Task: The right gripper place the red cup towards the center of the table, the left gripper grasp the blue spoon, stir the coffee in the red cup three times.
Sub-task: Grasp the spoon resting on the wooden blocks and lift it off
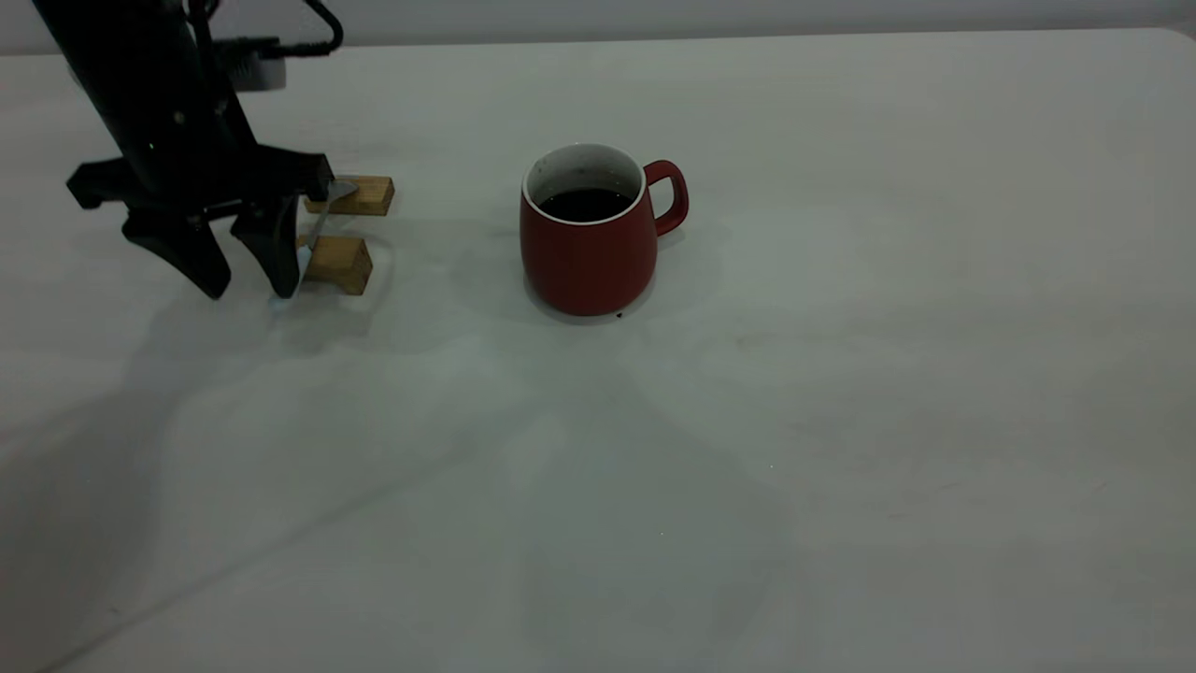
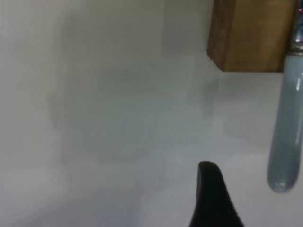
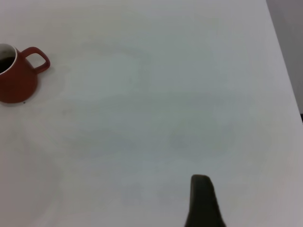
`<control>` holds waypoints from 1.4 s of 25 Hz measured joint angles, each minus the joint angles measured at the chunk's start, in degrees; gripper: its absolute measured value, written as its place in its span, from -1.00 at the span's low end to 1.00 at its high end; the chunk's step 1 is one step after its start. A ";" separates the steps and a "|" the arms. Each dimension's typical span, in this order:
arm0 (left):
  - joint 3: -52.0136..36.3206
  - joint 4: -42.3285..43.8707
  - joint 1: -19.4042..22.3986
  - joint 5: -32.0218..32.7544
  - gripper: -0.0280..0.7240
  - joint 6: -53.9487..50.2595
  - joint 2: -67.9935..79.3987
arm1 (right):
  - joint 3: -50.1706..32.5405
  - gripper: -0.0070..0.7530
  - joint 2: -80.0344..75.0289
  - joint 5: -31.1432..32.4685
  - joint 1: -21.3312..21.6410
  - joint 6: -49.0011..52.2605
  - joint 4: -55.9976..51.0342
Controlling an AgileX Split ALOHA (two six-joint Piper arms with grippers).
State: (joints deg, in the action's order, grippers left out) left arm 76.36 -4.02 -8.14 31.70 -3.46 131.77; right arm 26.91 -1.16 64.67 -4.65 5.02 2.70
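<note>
The red cup [image 1: 589,238] stands upright near the middle of the table [image 1: 841,421], its handle to the right and dark coffee [image 1: 587,203] inside; it also shows far off in the right wrist view [image 3: 18,78]. The blue spoon [image 1: 321,220] lies sloped across two wooden blocks at the left, its pale handle [image 2: 286,127] reaching down to the table. My left gripper [image 1: 250,290] hangs open just left of the blocks, and its right finger partly hides the spoon handle. One left finger [image 2: 210,198] shows apart from the handle. Of my right gripper only one finger [image 3: 201,201] shows, over bare table with nothing beside it.
Two tan wooden blocks, the rear one [image 1: 360,196] and the front one [image 1: 338,264], carry the spoon; the near block [image 2: 253,35] fills a corner of the left wrist view. The table's edge [image 3: 284,71] runs along one side of the right wrist view.
</note>
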 joint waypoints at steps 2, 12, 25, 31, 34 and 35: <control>0.10 -0.19 0.00 -0.79 0.48 -0.06 0.70 | 0.00 0.51 0.00 0.00 0.00 0.00 0.00; 1.14 -3.57 -1.07 -3.54 0.34 -0.06 3.91 | 0.00 0.51 0.00 0.00 0.00 0.00 0.00; 1.14 -3.69 -1.07 -6.58 0.19 -0.06 4.49 | 0.00 0.51 0.00 0.00 0.00 0.00 -0.05; 1.14 -3.69 -1.07 -6.82 -0.34 -0.05 4.49 | 0.00 0.51 0.00 0.00 0.00 0.00 -0.05; 1.14 -3.69 -1.07 -5.73 -0.55 -0.05 4.06 | 0.00 0.51 0.00 0.00 0.00 0.03 -0.05; 1.14 -3.75 -1.07 -4.86 -0.54 -0.05 3.28 | 0.00 0.51 0.00 0.00 0.00 0.03 -0.05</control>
State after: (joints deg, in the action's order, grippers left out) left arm 77.50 -7.77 -9.22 26.84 -3.50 135.05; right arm 26.91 -1.16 64.67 -4.65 5.05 2.65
